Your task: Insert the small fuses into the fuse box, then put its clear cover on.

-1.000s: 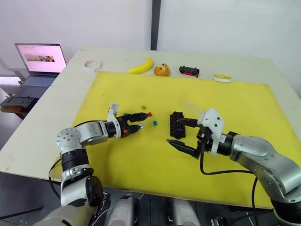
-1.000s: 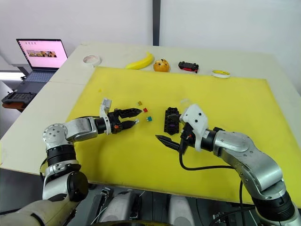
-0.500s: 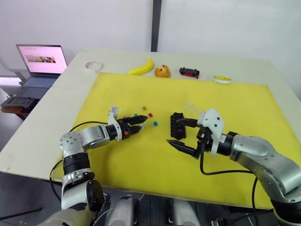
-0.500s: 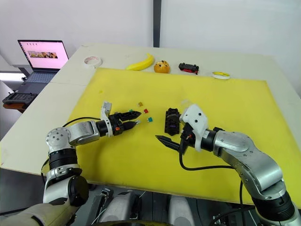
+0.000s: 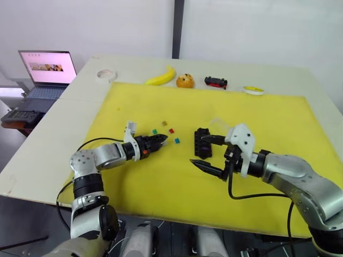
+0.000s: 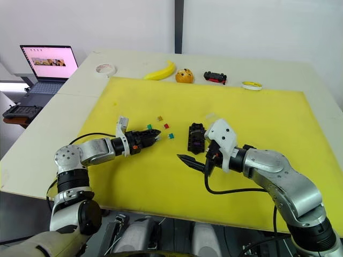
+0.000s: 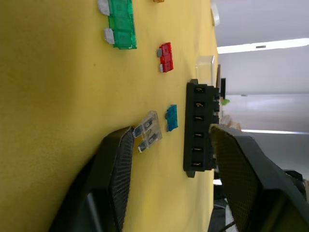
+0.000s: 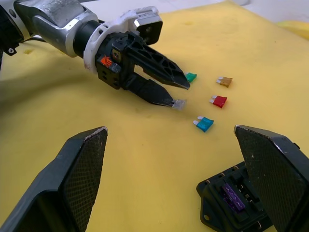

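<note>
Fuse pickup: left gripper (image 8: pixel 176 94), jaws parted, reaches the clear-grey fuse (image 8: pixel 179 103); next, close and carry to fuse box (image 5: pixel 202 141); right gripper (image 5: pixel 206 151) jaws open

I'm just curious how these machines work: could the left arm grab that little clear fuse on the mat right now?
Probably yes. The left gripper is open, its tips right at the clear fuse, which lies loose on the yellow mat with nothing on it. The teal fuse lies close beside it.
</note>
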Controlling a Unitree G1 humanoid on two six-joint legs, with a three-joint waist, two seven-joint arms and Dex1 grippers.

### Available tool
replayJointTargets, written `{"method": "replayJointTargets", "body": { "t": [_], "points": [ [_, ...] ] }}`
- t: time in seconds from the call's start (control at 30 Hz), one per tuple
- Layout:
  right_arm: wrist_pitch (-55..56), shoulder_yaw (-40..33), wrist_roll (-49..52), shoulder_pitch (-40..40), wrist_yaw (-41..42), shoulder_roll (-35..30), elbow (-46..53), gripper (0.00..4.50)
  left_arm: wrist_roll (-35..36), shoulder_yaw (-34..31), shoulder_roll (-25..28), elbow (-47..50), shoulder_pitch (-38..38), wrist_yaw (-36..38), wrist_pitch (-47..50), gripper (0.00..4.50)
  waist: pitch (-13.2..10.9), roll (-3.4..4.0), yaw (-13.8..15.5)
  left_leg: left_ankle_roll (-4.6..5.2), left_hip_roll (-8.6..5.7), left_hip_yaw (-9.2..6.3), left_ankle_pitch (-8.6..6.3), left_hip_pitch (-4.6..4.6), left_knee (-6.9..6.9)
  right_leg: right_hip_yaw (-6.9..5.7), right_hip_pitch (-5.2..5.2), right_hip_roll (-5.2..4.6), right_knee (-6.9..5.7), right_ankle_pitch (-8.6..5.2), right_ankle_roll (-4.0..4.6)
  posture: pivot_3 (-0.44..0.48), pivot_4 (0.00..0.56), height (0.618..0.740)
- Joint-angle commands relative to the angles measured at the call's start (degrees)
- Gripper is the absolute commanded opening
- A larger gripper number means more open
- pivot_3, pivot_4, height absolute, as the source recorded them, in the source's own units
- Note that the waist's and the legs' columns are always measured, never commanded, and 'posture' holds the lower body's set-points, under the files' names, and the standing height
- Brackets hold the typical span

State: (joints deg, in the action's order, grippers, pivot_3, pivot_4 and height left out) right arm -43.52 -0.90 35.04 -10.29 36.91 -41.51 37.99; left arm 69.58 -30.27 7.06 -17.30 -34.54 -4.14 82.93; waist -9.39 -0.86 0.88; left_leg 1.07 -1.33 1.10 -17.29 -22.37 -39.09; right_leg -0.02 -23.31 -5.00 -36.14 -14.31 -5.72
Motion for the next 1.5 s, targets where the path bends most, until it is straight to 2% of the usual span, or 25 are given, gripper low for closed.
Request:
{"method": "replayJointTargets", "body": {
  "t": [0.03, 0.33, 0.43, 0.97, 1.07, 1.13, 1.5],
  "points": [
    [0.4, -0.8, 0.1, -0.7, 0.3, -0.4, 1.0, 4.50, -1.9, 1.1, -0.2, -1.9, 0.7, 0.3, -0.1, 2.78, 0.0, 0.00, 0.0, 0.00, 0.00, 0.00, 0.00, 0.00, 0.00, 0.00, 0.00, -0.01, 0.00, 0.00, 0.00, 0.000, 0.150, 0.740],
    [0.6, -0.7, -0.5, -0.4, 0.6, -0.6, 1.1, 4.50, -1.6, 0.6, -1.2, -1.2, 0.4, -0.7, -0.1, 2.78, 0.0, 0.00, 0.0, 0.01, 0.00, -0.01, -0.02, -0.01, 0.01, 0.00, 0.00, -0.05, 0.02, -0.01, 0.01, 0.000, 0.150, 0.740],
    [0.6, -0.7, -0.5, -0.4, 0.5, -0.5, 1.0, 4.50, -1.8, 0.6, -1.5, -1.2, 0.4, -1.0, -0.2, 1.95, 0.0, -0.01, 0.0, 0.01, 0.00, -0.02, -0.02, -0.02, 0.01, 0.00, -0.01, -0.06, 0.04, -0.01, 0.01, 0.000, 0.150, 0.740],
    [0.3, -1.1, -0.3, -0.2, 0.1, -0.3, 1.0, 4.50, -2.4, 0.1, -2.9, -1.7, -0.1, -2.7, -0.7, 1.95, 0.0, -0.01, 0.0, 0.02, 0.01, -0.02, -0.05, -0.05, 0.07, 0.01, -0.03, -0.11, 0.11, -0.07, 0.12, 0.000, 0.150, 0.740],
    [0.3, -1.1, -0.3, -0.2, 0.0, -0.3, 1.0, 4.50, -2.3, -0.3, -3.7, -1.7, -0.1, -3.6, -1.3, 1.06, 0.0, -0.01, 0.1, 0.01, 0.00, -0.02, -0.05, -0.06, 0.07, 0.01, -0.03, -0.12, 0.12, -0.07, 0.12, 0.000, 0.150, 0.740],
    [0.2, -1.0, -0.3, -0.5, 0.0, -0.2, 0.9, 4.50, -2.5, -0.1, -3.8, -1.3, 0.1, -3.8, -1.1, 0.12, 0.0, -0.01, 0.1, 0.02, 0.00, -0.02, -0.06, -0.06, 0.07, 0.01, -0.03, -0.13, 0.13, -0.07, 0.12, 0.000, 0.150, 0.740],
    [-0.1, -1.4, 0.2, -0.7, -0.1, -0.1, 0.8, 4.50, -1.2, -1.6, -1.6, -0.7, 0.1, -3.7, -0.2, 0.05, 0.0, 0.00, -0.1, -0.05, 0.01, -0.02, -0.09, -0.06, 0.12, 0.01, -0.06, -0.13, 0.14, -0.09, 0.17, 0.000, 0.150, 0.740]
  ]
}}
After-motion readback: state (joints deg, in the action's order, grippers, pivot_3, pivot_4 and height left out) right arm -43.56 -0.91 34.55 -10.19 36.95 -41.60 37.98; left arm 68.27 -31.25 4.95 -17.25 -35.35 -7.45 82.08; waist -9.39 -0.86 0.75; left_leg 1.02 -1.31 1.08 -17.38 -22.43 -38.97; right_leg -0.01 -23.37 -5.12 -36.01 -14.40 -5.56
